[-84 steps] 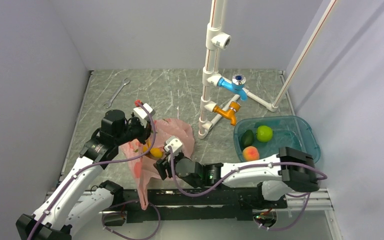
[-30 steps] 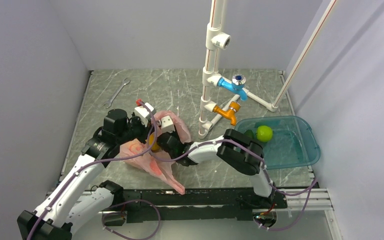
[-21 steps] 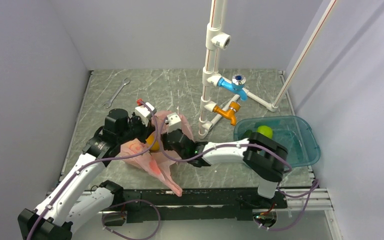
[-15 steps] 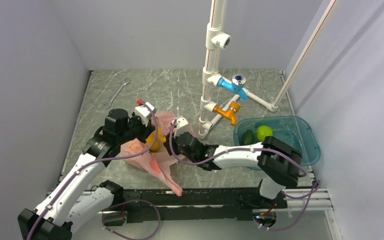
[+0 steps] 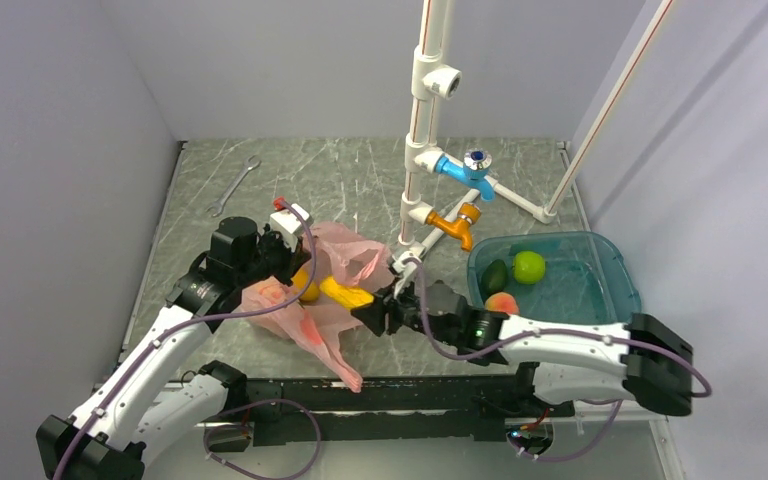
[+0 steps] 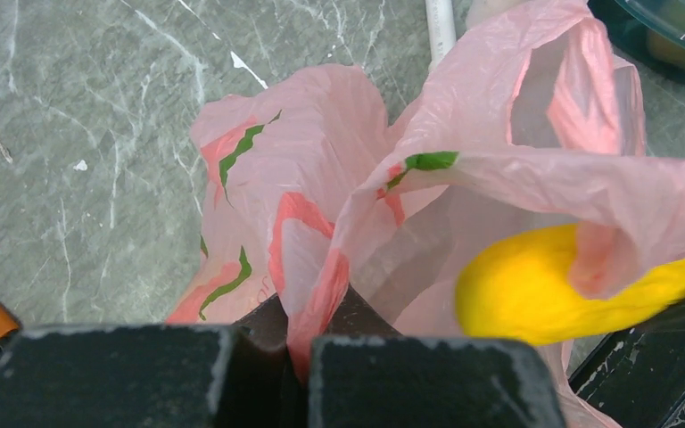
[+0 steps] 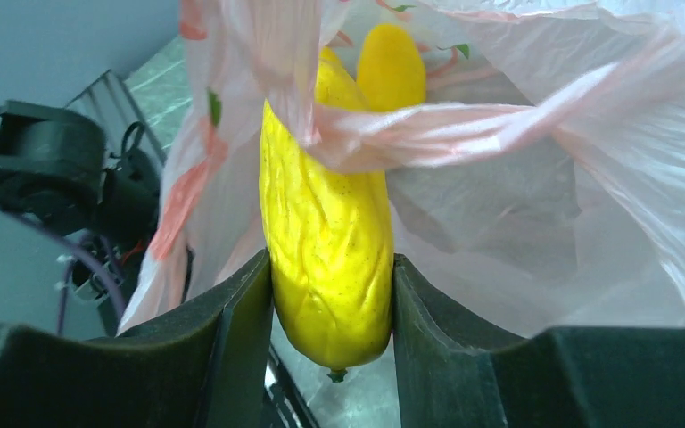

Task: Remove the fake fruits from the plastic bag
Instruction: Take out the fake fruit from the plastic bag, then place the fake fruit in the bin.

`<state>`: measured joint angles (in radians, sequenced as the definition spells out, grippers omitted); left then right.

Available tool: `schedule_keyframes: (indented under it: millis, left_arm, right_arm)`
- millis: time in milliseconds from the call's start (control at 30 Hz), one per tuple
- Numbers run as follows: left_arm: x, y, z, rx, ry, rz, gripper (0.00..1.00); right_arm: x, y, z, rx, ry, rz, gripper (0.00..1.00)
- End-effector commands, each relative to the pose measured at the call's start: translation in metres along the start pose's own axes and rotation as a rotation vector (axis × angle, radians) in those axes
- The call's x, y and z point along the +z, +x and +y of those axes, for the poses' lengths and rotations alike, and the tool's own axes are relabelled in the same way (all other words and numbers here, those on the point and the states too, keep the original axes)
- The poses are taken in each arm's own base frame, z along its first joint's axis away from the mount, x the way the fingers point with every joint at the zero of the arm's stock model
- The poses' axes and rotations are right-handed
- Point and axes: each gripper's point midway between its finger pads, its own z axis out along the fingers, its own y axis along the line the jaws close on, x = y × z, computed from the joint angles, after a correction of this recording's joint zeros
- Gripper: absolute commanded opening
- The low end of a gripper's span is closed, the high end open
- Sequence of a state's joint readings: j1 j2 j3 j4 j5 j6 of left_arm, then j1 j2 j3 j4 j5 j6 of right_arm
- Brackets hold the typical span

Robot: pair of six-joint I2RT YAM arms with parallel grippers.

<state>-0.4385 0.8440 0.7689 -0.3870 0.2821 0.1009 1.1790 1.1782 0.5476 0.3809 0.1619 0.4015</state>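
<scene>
bag [image 5: 362, 256]: pink, thin, crumpled, mouth open | mango [image 5: 346, 293]: yellow, long, half out of the mouth | other mango [image 5: 306, 284]: yellow, inside bag | apple [image 5: 529, 266], avocado [image 5: 495, 277], peach [image 5: 501, 302]: together in tub [image 5: 592, 296]

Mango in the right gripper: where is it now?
Top view, left of centre: the mango lies half out of the bag, shut in the right gripper, with the teal tub to its right.

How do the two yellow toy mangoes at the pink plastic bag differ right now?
The nearer yellow mango is clamped in the right gripper, partly out of the thin pink plastic bag; the farther yellow mango lies ungripped deeper inside. Both are glossy yellow.
</scene>
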Motion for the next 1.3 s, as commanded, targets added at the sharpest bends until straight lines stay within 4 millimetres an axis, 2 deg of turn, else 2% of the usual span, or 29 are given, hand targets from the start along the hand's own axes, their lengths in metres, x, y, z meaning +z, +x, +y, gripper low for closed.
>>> schedule_keyframes:
  millis: [0, 200, 367, 600, 667, 767, 900, 933, 1133, 1267]
  left_arm:
    - [-0.004, -0.018, 0.002, 0.012, -0.013, -0.040, 0.00]
    - [-0.004, -0.018, 0.002, 0.008, -0.015, -0.036, 0.00]
    - [-0.005, -0.017, 0.002, 0.007, -0.019, -0.036, 0.00]
    - [-0.004, -0.017, 0.003, 0.006, -0.020, -0.032, 0.00]
    - [-0.005, -0.017, 0.003, 0.006, -0.019, -0.031, 0.00]
    - [-0.005, -0.017, 0.003, 0.006, -0.025, -0.031, 0.00]
    - [-0.005, -0.017, 0.004, 0.006, -0.028, -0.032, 0.00]
    - [-0.005, -0.016, 0.004, 0.006, -0.028, -0.029, 0.00]
    - [-0.004, -0.015, 0.003, 0.006, -0.026, -0.023, 0.00]
    - [-0.006, -0.017, 0.004, 0.009, -0.029, -0.031, 0.00]
  right_arm:
    - [-0.033, -0.001, 0.002, -0.040, -0.048, -0.014, 0.00]
    - [-0.073, -0.008, 0.006, -0.050, -0.117, -0.046, 0.00]
    - [-0.089, 0.005, -0.034, -0.009, 0.083, -0.009, 0.00]
    - [-0.115, 0.001, -0.041, 0.060, 0.107, -0.046, 0.00]
    - [-0.121, -0.001, -0.054, 0.112, 0.184, -0.067, 0.00]
    - [-0.133, -0.002, -0.086, 0.216, 0.385, -0.109, 0.00]
    - [-0.158, 0.006, -0.135, 0.335, 0.736, -0.145, 0.00]
    - [-0.170, 0.012, -0.147, 0.340, 0.833, -0.134, 0.00]
    - [-0.189, -0.016, -0.163, 0.364, 1.020, -0.247, 0.00]
    - [-0.209, -0.023, -0.182, 0.393, 1.115, -0.322, 0.00]
